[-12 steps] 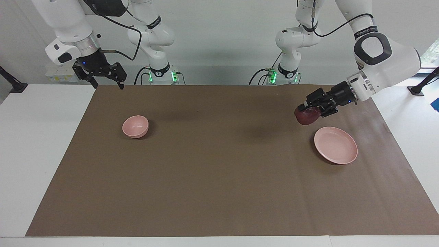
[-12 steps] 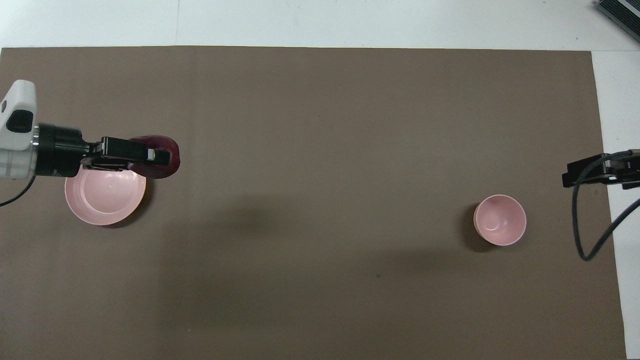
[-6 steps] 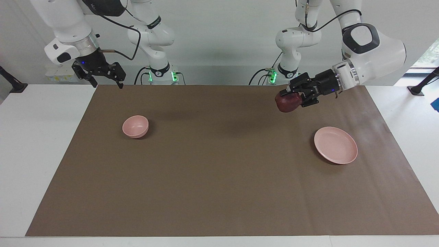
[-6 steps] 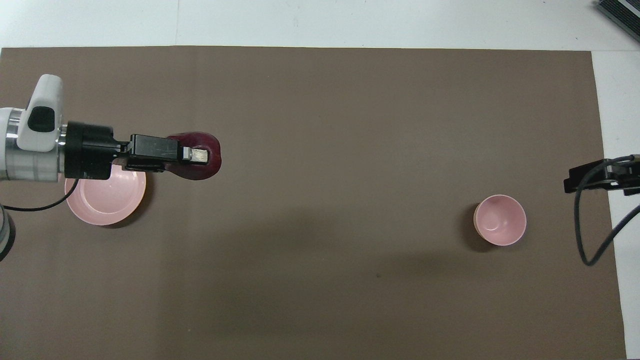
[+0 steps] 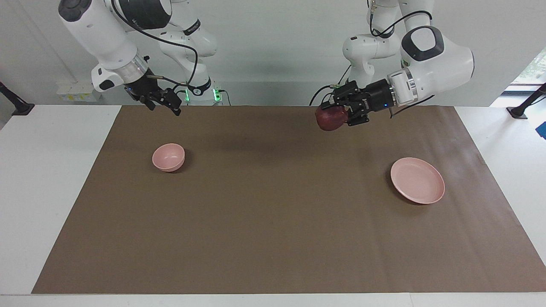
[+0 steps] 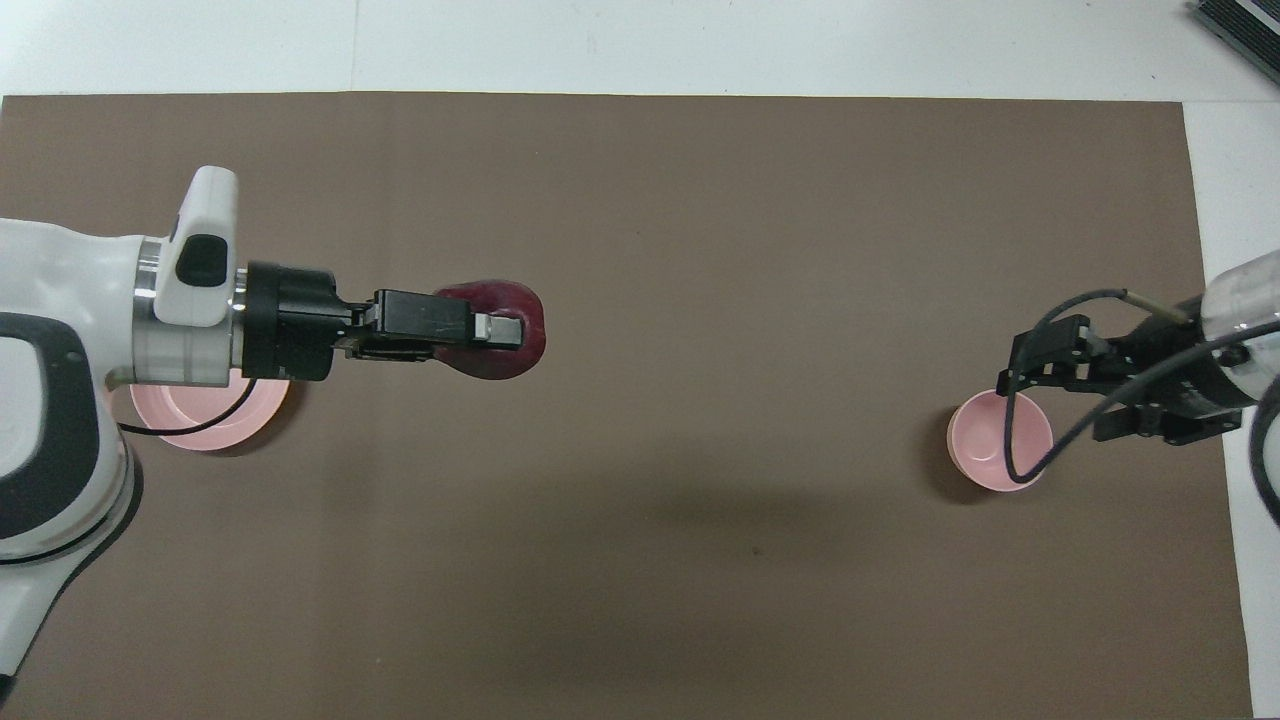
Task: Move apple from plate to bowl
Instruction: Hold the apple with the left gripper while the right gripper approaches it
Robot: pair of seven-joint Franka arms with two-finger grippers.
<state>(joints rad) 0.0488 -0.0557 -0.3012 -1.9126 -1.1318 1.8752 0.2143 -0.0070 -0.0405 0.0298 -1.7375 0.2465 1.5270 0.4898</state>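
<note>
Maroon apple (image 5: 329,119) sits pinched in the left gripper (image 5: 339,111), aloft right of centre in the facing view; the bowl (image 5: 169,157) lies well apart at mid-left, the right gripper (image 5: 164,102), fingers spread, raised above it; the plate (image 5: 417,180) is bare.

— Where is the apple (image 5: 329,120)?
— Clamped in the left gripper (image 5: 337,111), up in the air over the brown mat (image 5: 273,221).
— And the plate (image 5: 417,180)?
— Bare, toward the left arm's end. The bowl (image 5: 168,157) sits toward the right arm's end.
— The right gripper (image 5: 164,103)?
— Raised above the mat's edge by the robots.
</note>
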